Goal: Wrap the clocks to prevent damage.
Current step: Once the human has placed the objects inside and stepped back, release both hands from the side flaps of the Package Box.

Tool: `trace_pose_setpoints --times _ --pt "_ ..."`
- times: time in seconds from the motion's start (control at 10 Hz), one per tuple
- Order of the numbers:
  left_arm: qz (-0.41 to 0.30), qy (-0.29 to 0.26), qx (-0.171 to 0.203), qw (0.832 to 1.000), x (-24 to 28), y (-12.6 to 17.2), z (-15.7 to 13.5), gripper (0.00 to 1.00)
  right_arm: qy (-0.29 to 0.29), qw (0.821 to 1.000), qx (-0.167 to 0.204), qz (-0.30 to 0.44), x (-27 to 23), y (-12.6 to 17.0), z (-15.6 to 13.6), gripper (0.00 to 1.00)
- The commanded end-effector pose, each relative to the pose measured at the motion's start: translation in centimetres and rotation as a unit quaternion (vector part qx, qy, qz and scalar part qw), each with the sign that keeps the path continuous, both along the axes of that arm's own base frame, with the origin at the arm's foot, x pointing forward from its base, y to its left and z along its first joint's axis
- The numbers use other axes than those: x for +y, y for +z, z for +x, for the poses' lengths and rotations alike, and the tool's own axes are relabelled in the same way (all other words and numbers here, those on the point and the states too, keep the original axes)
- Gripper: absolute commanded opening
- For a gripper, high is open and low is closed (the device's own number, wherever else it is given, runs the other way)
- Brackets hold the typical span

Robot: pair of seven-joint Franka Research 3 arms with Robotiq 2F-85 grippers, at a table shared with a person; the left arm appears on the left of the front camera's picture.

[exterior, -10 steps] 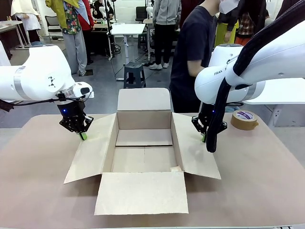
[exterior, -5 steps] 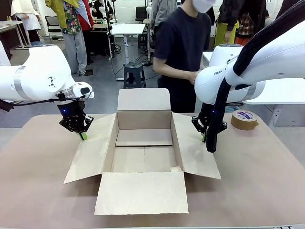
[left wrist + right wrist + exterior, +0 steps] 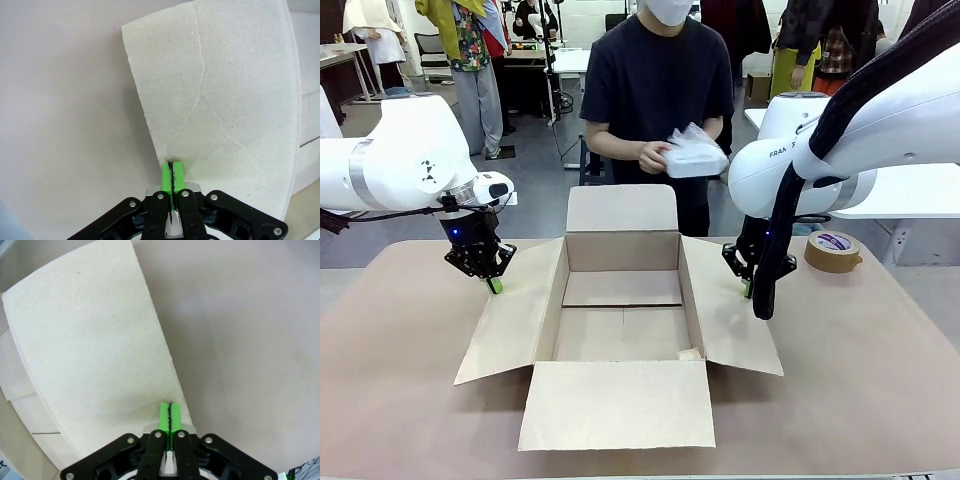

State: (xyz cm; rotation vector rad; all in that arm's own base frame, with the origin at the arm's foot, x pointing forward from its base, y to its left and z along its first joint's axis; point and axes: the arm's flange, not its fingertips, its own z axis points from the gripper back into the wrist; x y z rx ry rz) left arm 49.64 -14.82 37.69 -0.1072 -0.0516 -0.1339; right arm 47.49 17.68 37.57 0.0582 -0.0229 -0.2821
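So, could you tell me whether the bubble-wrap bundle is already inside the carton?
No, the person holds the bundle at chest height, beyond the carton.

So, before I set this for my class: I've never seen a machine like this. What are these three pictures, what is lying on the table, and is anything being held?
These are two white robot arms, each ending in a black pincer with green pads. The wide picture looks across the table from between the arms. The other two pictures come from a camera on each wrist, looking along that arm's own pincer.

On the table stands an open cardboard box, with a roll of brown tape to its right. The left pincer and the right pincer are both shut and hold nothing. The left one has its tips at the edge of the left flap, the right one at the edge of the right flap.

Beyond the box, a person's hand holds a whitish bubble-wrap bundle at chest height.
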Motion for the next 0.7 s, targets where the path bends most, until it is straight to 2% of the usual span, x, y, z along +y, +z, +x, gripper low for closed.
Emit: trace_pose_setpoints --times 0.0,0.6 --pt "0.004 0.001 0.0 1.0 0.02 -0.1 -0.03 0.01 -0.007 1.0 -0.001 -0.004 0.12 -0.08 -0.04 0.01" --pt "0.004 0.001 0.0 1.0 0.02 -0.1 -0.03 0.01 -0.007 1.0 -0.001 -0.004 0.12 -0.08 -0.04 0.01"
